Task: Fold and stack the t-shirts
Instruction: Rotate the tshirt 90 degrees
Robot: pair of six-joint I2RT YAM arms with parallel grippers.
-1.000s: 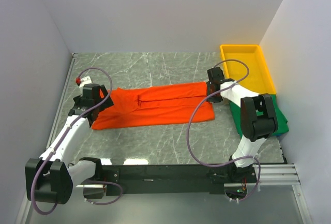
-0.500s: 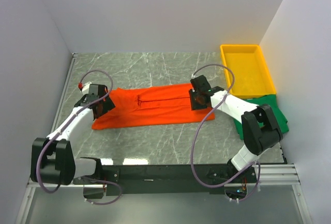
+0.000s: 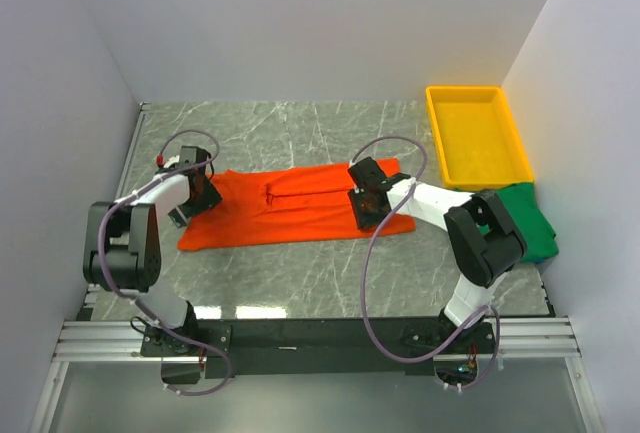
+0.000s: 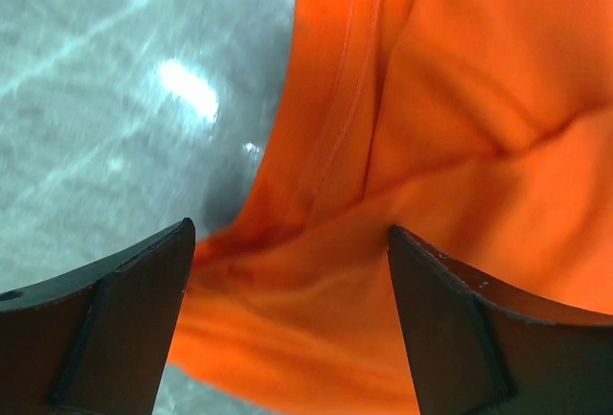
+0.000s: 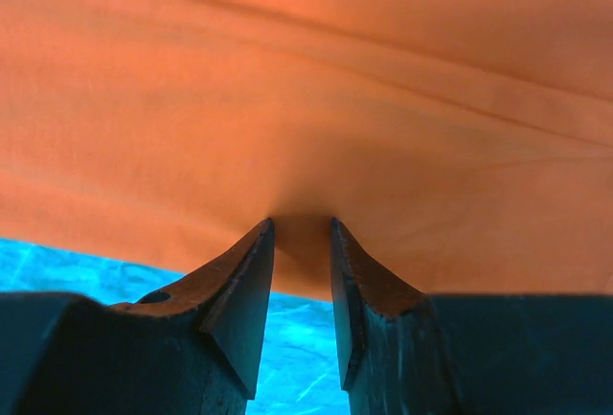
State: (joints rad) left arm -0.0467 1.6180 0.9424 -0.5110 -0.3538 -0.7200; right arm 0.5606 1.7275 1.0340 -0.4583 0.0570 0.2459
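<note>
The orange-red t-shirt [image 3: 290,208] lies flat on the table as a long band, folded lengthwise. My left gripper [image 3: 200,191] is at its left end. It stands open in the left wrist view [image 4: 289,242], with rumpled orange cloth [image 4: 460,99] between its wide-apart fingers. My right gripper [image 3: 365,211] is low over the shirt's right part near its front edge. Its jaws [image 5: 301,228] are open only a narrow gap, with the fingertips [image 5: 261,242] at the smooth orange cloth [image 5: 306,80] and nothing pinched. The dark green t-shirt [image 3: 528,223] lies at the right, partly behind my right arm.
A yellow tray [image 3: 437,133] stands at the back right, beside the green shirt. White walls close in the left, back and right sides. Bare marble table [image 3: 300,273] runs between the orange shirt and the arm bases.
My right gripper has moved left and nearer, from the shirt's right end to over its right part. My left gripper shifted slightly to the shirt's left end, its jaws narrowing a little.
</note>
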